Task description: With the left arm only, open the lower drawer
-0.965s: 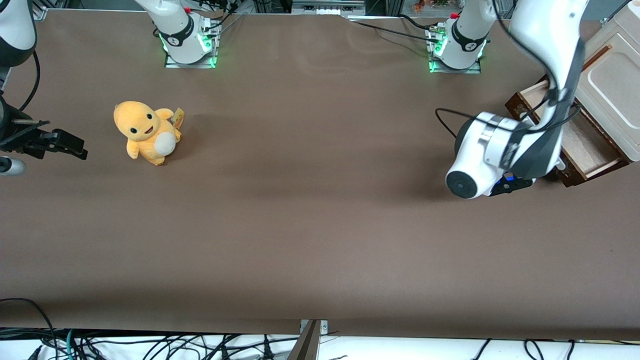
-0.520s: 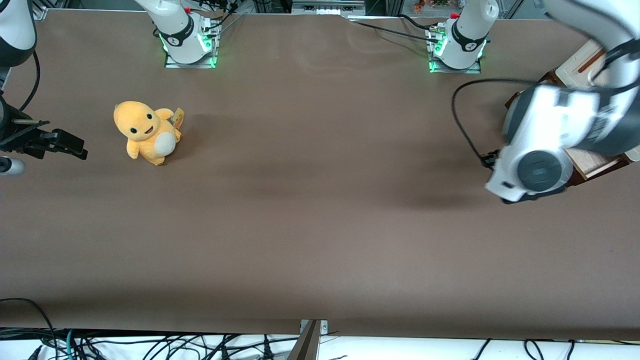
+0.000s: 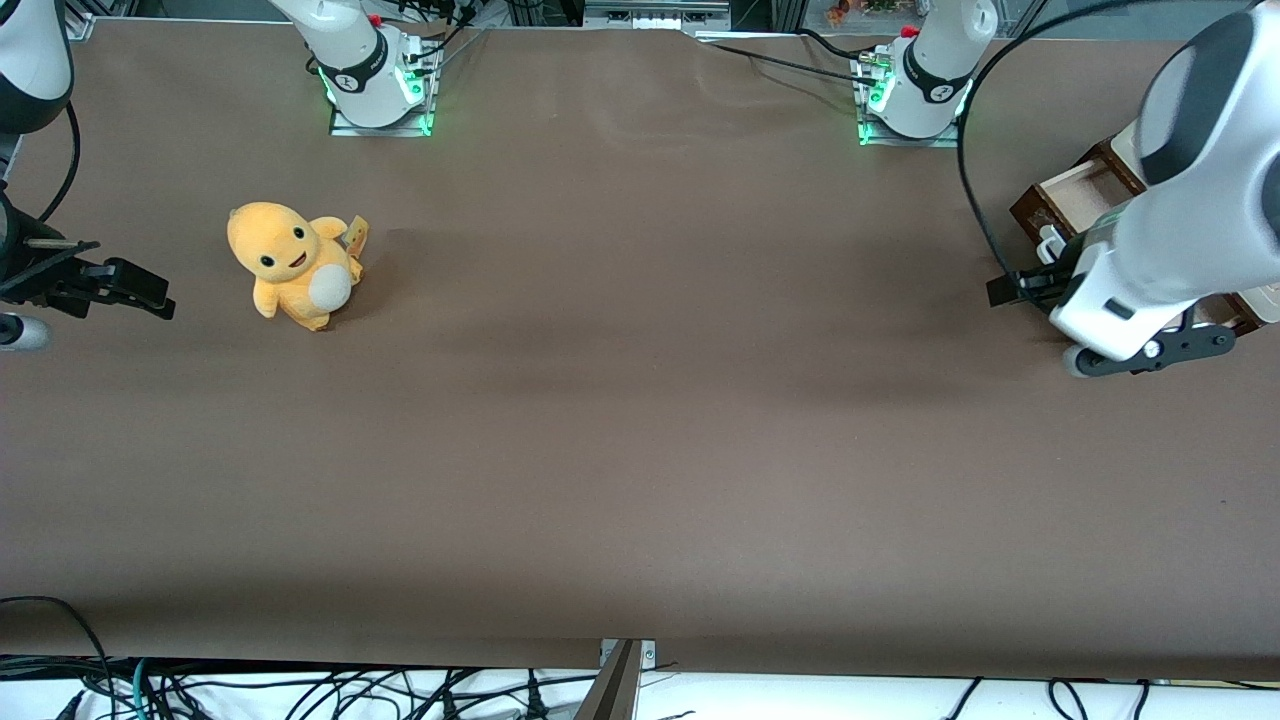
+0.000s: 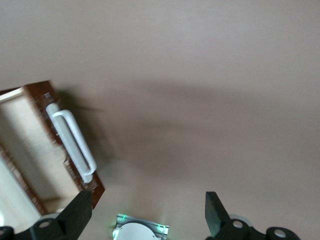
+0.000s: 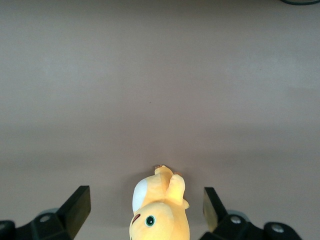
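The lower drawer (image 3: 1085, 185) stands pulled out at the working arm's end of the table, its pale wood inside showing. Its dark brown front carries the white bar handle (image 3: 1047, 240). The left arm (image 3: 1190, 220) hangs over the drawer and hides most of it and the cabinet. My gripper (image 3: 1020, 285) is high above the table, well above the drawer front and apart from the handle. In the left wrist view the drawer (image 4: 25, 145) and handle (image 4: 72, 142) lie beside one finger. The gripper (image 4: 147, 200) is open wide and empty.
A yellow plush toy (image 3: 290, 262) sits toward the parked arm's end and also shows in the right wrist view (image 5: 160, 210). Two arm bases with green lights (image 3: 915, 95) (image 3: 375, 85) stand at the table edge farthest from the front camera. Brown table surface (image 3: 640, 420) lies between.
The left arm has swung up and toward the working arm's end of the table, and its wrist has turned. The drawer stays pulled out. The plush toy has not moved.
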`<state>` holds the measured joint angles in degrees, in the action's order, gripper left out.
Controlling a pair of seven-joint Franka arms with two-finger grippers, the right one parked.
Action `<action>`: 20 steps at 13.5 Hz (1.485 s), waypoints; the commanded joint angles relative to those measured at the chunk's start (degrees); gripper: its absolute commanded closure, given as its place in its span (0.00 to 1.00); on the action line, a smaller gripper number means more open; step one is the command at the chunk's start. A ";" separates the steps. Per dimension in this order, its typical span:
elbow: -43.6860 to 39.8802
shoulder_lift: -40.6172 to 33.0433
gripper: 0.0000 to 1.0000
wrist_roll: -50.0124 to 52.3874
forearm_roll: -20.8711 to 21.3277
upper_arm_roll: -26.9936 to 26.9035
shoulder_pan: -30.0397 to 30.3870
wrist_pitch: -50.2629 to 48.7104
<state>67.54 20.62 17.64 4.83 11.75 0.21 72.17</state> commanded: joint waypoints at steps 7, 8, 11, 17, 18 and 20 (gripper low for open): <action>21.47 -14.01 0.00 -17.55 -6.51 -9.79 -3.36 19.13; 25.50 -16.21 0.00 -17.81 -6.59 -10.69 -3.73 22.28; 28.88 -18.60 0.00 -18.69 -5.02 -11.75 -3.82 25.21; 28.97 -19.66 0.00 -17.99 -5.98 -10.18 -1.36 24.95; 29.05 -19.66 0.00 -17.99 -6.41 -8.95 0.99 24.78; 29.40 -20.53 0.00 -17.90 -5.98 -5.17 3.82 24.51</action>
<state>94.93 2.40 0.42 -0.66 3.46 1.21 96.05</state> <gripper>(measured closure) 0.000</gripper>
